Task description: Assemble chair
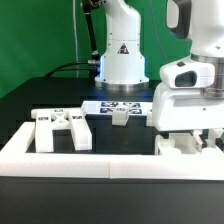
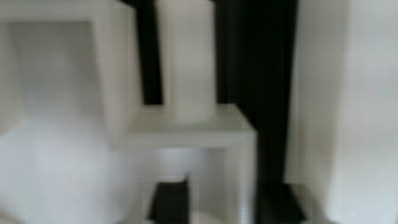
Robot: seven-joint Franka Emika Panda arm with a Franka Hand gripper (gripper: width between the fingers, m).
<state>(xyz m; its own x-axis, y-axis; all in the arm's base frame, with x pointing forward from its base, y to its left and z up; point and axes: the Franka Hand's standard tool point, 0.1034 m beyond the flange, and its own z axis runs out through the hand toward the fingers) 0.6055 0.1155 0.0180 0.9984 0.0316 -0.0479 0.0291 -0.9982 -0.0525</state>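
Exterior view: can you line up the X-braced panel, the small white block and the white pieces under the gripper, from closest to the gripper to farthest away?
1. The white pieces: right below the gripper, on the exterior view's right.
2. The small white block: in the middle of the table.
3. The X-braced panel: far over on the exterior view's left.

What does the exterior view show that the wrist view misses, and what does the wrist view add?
Only the exterior view: the large glossy white robot base, the flat matte-white X-braced chair panel, the thin white marker board and the long low white border wall. Only the wrist view: a blurred close-up of a matte-white notched chair block with dark slots beside it. Both: matte-white chair plastic against a black table. Which piece the block is, I cannot tell.
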